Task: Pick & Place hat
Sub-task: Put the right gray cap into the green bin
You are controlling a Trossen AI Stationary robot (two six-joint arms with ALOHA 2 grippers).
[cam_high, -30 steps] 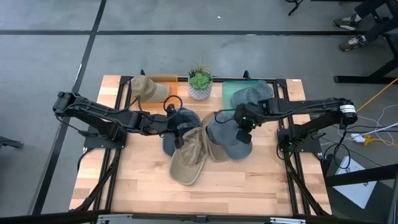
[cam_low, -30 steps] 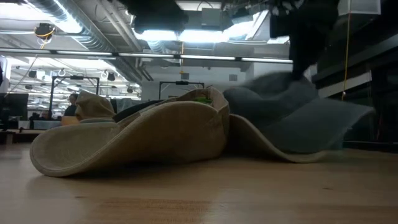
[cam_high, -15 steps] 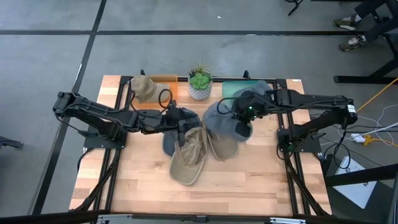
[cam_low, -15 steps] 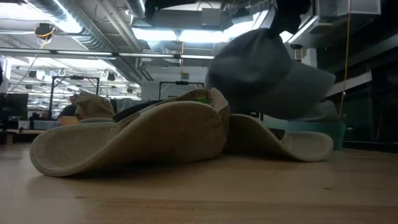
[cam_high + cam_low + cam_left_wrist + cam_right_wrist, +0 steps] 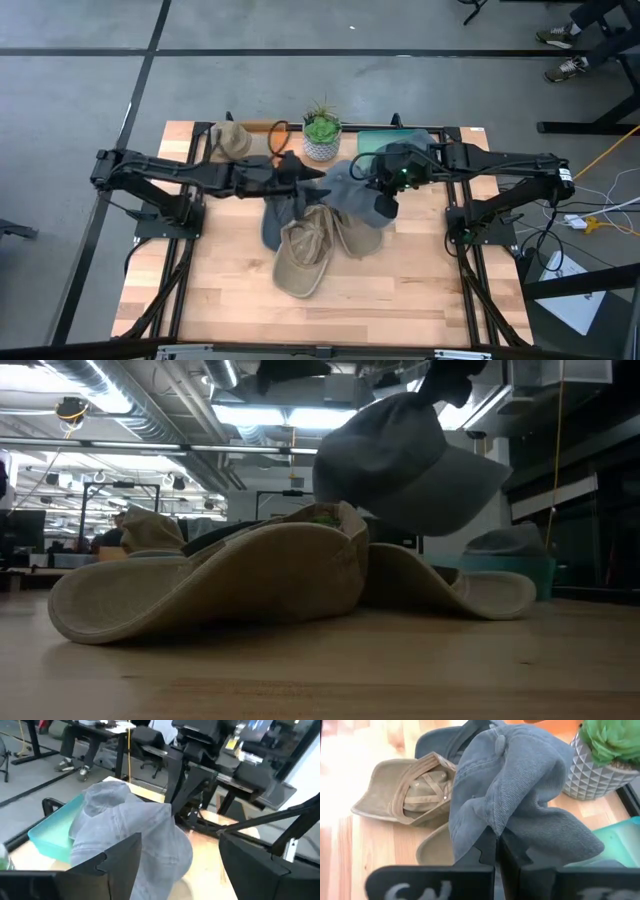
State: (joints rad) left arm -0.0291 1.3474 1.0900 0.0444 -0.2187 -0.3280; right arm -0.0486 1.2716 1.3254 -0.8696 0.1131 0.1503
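Wooden table [image 5: 230, 300] stood on a grey concrete floor, with an open workshop of desks and ceiling lights stretching behind it. Near the table's middle lay a tan cap [image 5: 303, 252] upside down, partly over a dark blue cap [image 5: 272, 222], with a second tan cap [image 5: 356, 237] just beside it. Along the far edge sat a small potted plant [image 5: 321, 133], a teal bin [image 5: 381, 146] holding another grey cap [image 5: 104, 800], and a khaki hat [image 5: 229, 141] on an orange tray [image 5: 262, 128]. The right gripper [image 5: 382, 203] had its fingers clenched on the fabric of a grey cap [image 5: 352, 185], which hung lifted clear of the table above the tan caps, between the plant and the pile, its brim drooping in the low view [image 5: 405, 460]. The left gripper [image 5: 305, 173] reached in from the other side, hovering just beside the lifted grey cap near the plant, its fingers [image 5: 120, 865] spread apart and grasping nothing
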